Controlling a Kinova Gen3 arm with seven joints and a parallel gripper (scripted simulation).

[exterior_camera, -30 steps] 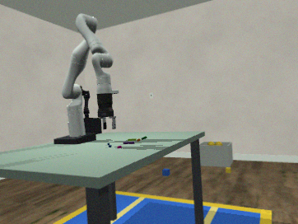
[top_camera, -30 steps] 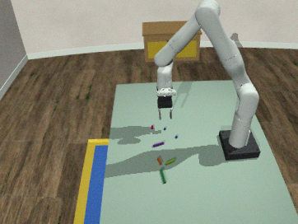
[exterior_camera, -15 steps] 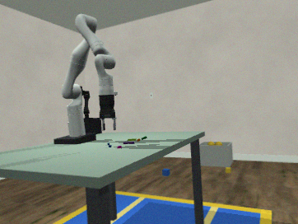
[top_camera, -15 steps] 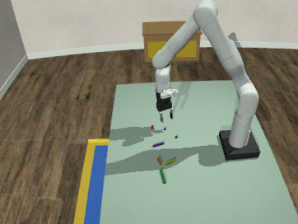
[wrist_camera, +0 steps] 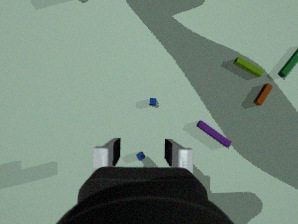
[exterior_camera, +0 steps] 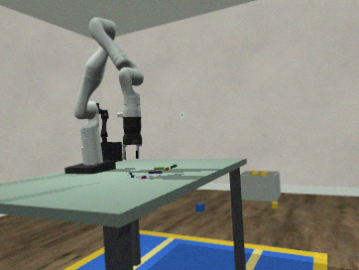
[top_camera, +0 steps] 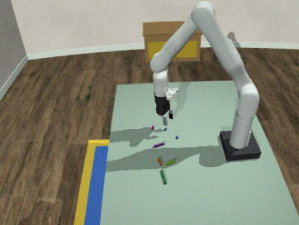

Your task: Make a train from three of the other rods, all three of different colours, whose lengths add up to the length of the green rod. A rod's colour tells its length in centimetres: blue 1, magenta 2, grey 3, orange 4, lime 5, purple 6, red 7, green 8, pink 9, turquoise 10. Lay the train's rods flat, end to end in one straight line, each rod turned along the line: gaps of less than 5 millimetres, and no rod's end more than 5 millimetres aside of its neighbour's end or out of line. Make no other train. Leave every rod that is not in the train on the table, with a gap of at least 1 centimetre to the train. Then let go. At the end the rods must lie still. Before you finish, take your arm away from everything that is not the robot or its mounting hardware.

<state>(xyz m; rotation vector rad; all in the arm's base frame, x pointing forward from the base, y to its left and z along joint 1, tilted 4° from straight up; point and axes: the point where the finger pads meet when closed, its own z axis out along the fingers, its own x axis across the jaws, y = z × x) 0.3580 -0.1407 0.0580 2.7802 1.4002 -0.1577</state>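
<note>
we see the gripper spread wide, grasping nothing, hovering over 1 blue rod (a 2nd blue lies apart); the green rod lies toward the table's near edge.

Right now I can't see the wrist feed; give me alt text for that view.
The open gripper hangs empty above the pale green table, with a small blue rod lying between its fingers and a second blue rod farther ahead. To the right lie a purple rod, an orange rod, a lime rod and the green rod at the frame edge.
</note>
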